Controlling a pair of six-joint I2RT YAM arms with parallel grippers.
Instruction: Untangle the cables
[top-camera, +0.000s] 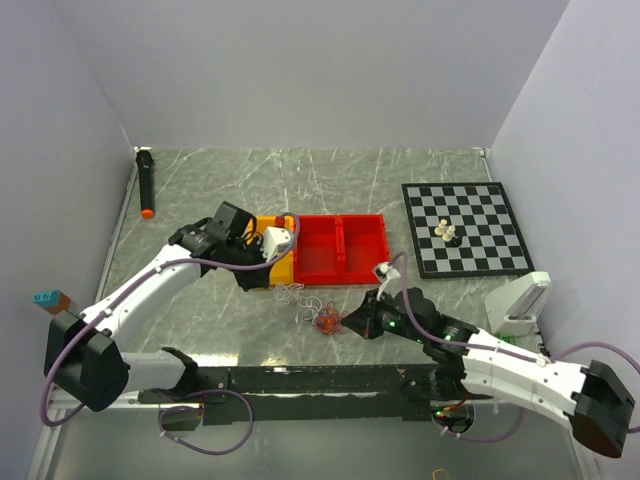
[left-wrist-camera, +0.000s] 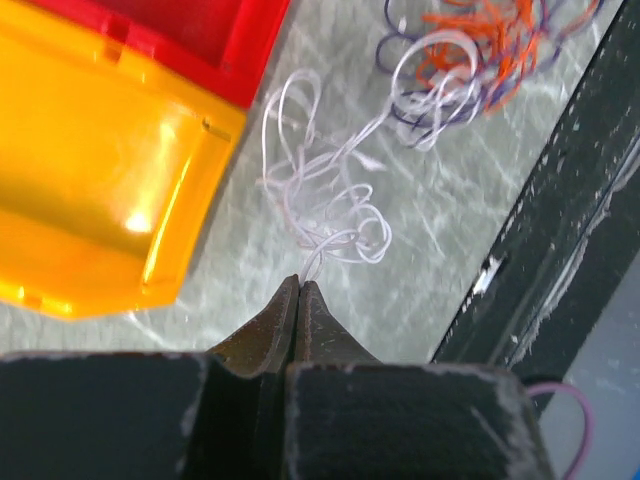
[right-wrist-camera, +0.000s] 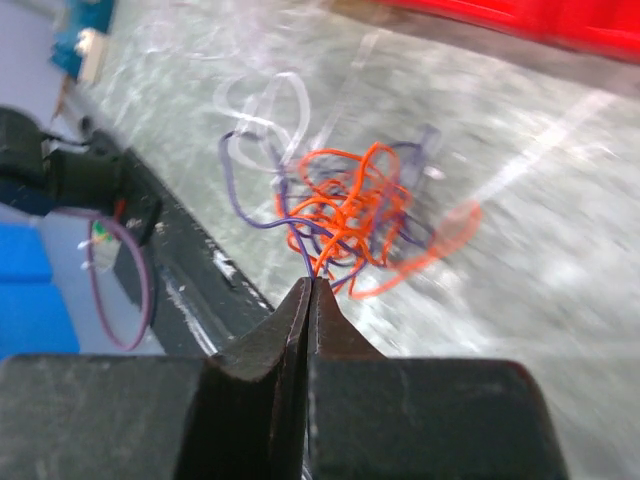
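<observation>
Your left gripper (left-wrist-camera: 300, 284) is clenching its jaws tight together, and it is pinching a strand of the white wire (left-wrist-camera: 325, 205) right at its tips. That white wire is hanging as a loose coil above the table (left-wrist-camera: 440, 220), just beside the yellow bin (left-wrist-camera: 100, 180) and near the corner of the red tray (left-wrist-camera: 215, 35).

Your right gripper (right-wrist-camera: 311, 285) is also squeezing fully closed, and it is gripping orange and purple strands of the tangled clump (right-wrist-camera: 350, 205). The clump is hanging above the table just off those tips, close to the table's dark front edge, with a few white loops showing at its far side.

In the left wrist view a white strand is running from the coil toward the clump, though you cannot tell whether the two are knotted together. A chessboard (top-camera: 468, 228) is lying well apart on the right, carrying a few pieces.
</observation>
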